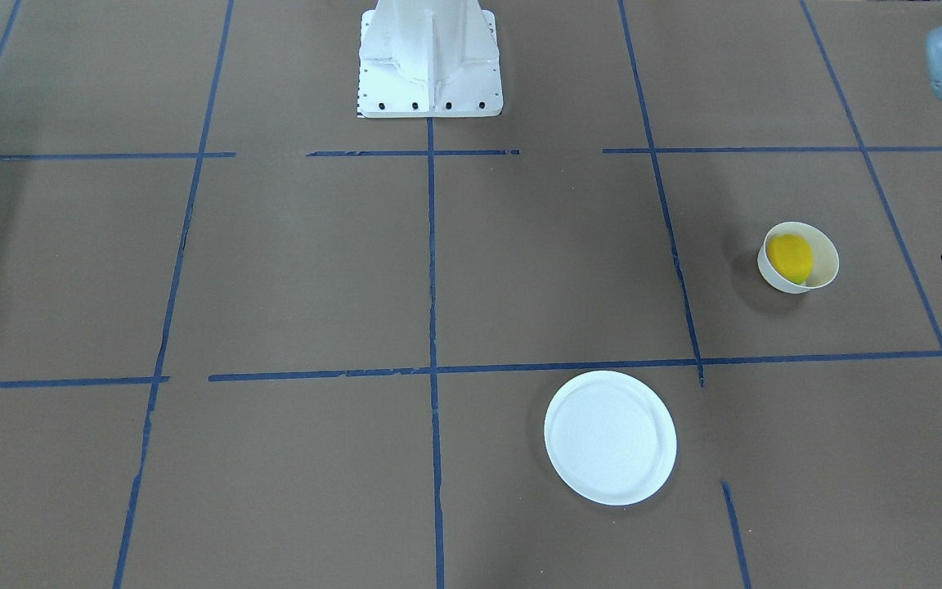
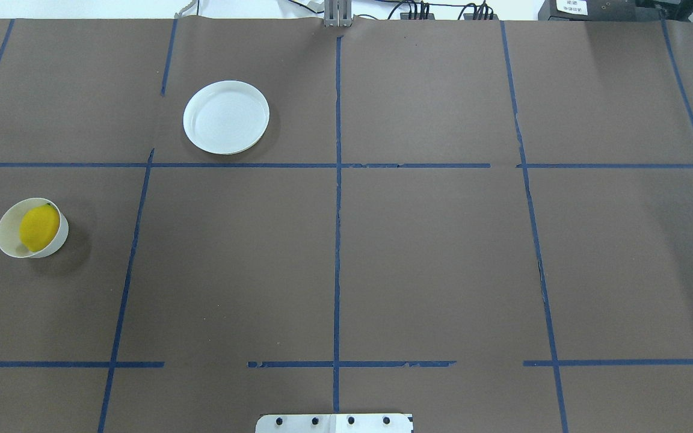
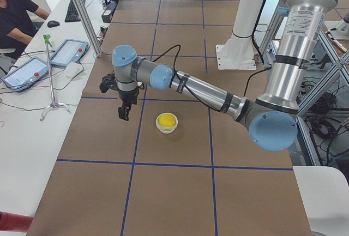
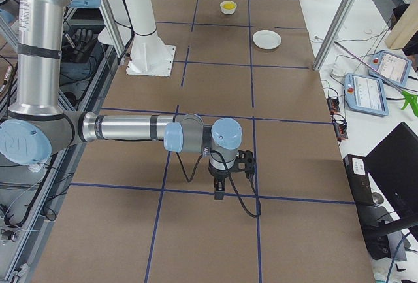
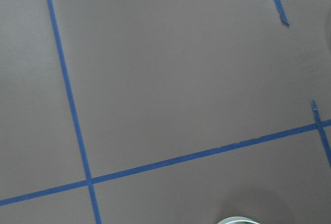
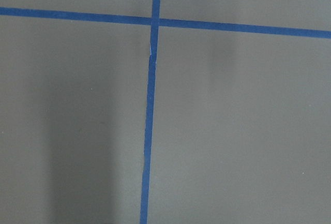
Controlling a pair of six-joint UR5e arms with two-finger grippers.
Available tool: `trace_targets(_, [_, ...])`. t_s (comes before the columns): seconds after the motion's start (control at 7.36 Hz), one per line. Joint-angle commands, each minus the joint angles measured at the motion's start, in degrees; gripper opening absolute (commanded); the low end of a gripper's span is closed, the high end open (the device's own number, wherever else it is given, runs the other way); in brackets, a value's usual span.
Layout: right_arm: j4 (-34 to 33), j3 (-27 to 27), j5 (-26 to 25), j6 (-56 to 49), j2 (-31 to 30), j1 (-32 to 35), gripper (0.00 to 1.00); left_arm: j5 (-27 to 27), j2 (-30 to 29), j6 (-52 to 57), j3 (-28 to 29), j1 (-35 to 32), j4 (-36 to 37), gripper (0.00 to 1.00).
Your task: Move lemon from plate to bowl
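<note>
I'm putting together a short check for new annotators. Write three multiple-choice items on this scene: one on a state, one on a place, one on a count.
1. The plate is:
A. empty
B. holding a fruit
C. turned upside down

2. The lemon lies:
A. on the plate
B. in the bowl
C. beside both dishes

3. White dishes in view:
A. one
B. two
C. three

Answers:
1. A, since the plate's face is bare in both the overhead and the front-facing view.
2. B, since the yellow fruit sits inside the bowl's walls, well apart from the plate.
3. B, since only the plate and the bowl show.
</note>
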Motion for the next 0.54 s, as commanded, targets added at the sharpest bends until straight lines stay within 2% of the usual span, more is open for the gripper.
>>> trace_targets(0.0, [0.0,0.0,0.0,0.0,0.0,0.0,1.0,-4.9,7.6,8.5,1.8,-4.6,-0.6,1.0])
trace_targets(0.27, [0.0,0.0,0.0,0.0,0.0,0.0,1.0,-5.0,12.0,11.8,3.0,-6.0,-0.6,1.0])
trace_targets(0.41, [0.0,0.0,0.0,0.0,0.0,0.0,1.0,-5.0,12.3,11.7,3.9,-6.7,-0.6,1.0])
